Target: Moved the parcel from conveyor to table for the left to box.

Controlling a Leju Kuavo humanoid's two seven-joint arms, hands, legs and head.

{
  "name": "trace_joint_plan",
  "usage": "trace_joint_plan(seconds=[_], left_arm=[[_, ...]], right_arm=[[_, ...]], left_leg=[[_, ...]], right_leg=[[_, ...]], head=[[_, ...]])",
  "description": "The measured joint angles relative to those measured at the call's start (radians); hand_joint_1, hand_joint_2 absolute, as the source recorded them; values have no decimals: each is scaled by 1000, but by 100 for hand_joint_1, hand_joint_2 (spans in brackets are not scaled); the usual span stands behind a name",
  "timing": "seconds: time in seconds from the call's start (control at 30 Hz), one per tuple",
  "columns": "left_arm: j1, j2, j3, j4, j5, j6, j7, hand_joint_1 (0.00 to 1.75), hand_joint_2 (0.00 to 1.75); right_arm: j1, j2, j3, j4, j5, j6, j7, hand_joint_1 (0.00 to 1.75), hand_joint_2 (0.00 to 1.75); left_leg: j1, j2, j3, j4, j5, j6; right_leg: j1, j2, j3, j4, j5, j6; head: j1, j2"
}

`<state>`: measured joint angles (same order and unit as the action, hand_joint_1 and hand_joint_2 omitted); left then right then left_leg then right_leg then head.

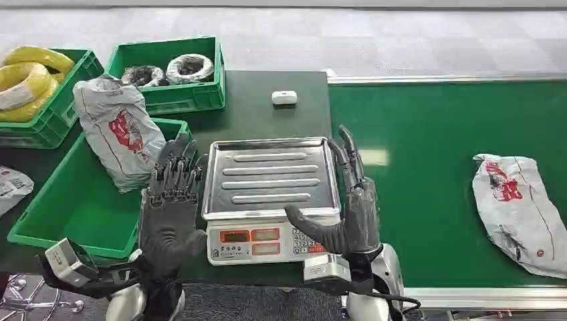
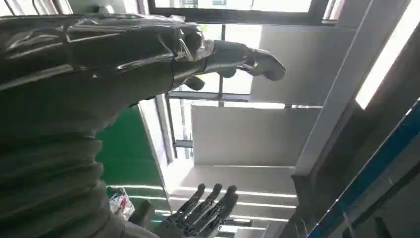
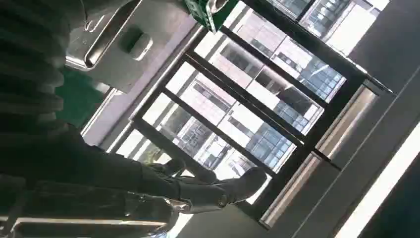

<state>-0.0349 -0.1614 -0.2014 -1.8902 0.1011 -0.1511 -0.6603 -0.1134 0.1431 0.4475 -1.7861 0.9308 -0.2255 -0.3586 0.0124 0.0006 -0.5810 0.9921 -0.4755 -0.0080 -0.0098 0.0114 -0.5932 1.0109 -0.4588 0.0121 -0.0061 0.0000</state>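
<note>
Right hand (image 1: 351, 214) empty, fingers spread; crinkled plastic parcel (image 1: 518, 210) on belt (image 1: 428, 134)

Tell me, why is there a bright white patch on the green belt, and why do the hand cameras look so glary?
Head view: a ceiling light reflects off the conveyor beside the scale. Wrist views: both point up at bright windows, leaving the left hand and right hand dark.

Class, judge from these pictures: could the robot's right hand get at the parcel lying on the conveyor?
Probably yes: the right hand is open beside the scale, and bare green conveyor lies between it and the parcel.
</note>
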Motion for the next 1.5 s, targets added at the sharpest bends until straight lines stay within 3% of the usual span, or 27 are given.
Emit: trace_joint_plan(seconds=[0.1,0.27,0.47,0.6,0.83,1.07,1.27,1.5], left_arm=[[0,-2,0,0,0,-2,1,0,175],[1,-2,2,0,0,-8,1,0,175],[4,-2,6,0,0,-17,-2,0,175],[8,-2,13,1,2,-18,-9,0,175],[48,5,29,0,19,-4,-37,0,175],[50,15,39,0,47,58,-38,0,175],[51,24,43,-7,53,69,-38,0,175],[65,30,45,-10,53,53,-38,0,175]], right_arm=[[-9,0,0,1,70,4,43,0,175],[-74,-18,-27,40,332,31,193,0,175],[-111,-40,-80,86,362,31,198,0,175],[-148,-70,-114,129,482,40,305,0,175],[-350,-265,-283,472,530,-44,349,0,175],[-692,-417,-341,1007,608,-106,407,0,175],[-816,-466,-338,1224,636,-106,459,0,175],[-843,-521,-338,1347,618,-108,496,0,175]], left_leg=[[0,0,0,0,0,0],[0,0,0,0,0,0],[0,0,0,0,0,0],[0,0,0,0,0,0],[-3,-6,-1,2,2,2],[-3,-6,-1,3,2,4],[-3,-9,-2,2,2,4],[-3,-9,-3,2,2,4]], right_leg=[[0,0,0,0,0,0],[0,0,0,0,0,0],[0,-1,0,0,0,0],[0,-1,0,0,0,0],[-3,-4,2,0,2,3],[-4,-5,1,0,3,4],[-3,-7,0,0,2,4],[-4,-8,0,0,2,4]], head=[[0,0],[0,0],[0,0],[0,0],[0,0],[-1,0],[0,0],[0,0]])
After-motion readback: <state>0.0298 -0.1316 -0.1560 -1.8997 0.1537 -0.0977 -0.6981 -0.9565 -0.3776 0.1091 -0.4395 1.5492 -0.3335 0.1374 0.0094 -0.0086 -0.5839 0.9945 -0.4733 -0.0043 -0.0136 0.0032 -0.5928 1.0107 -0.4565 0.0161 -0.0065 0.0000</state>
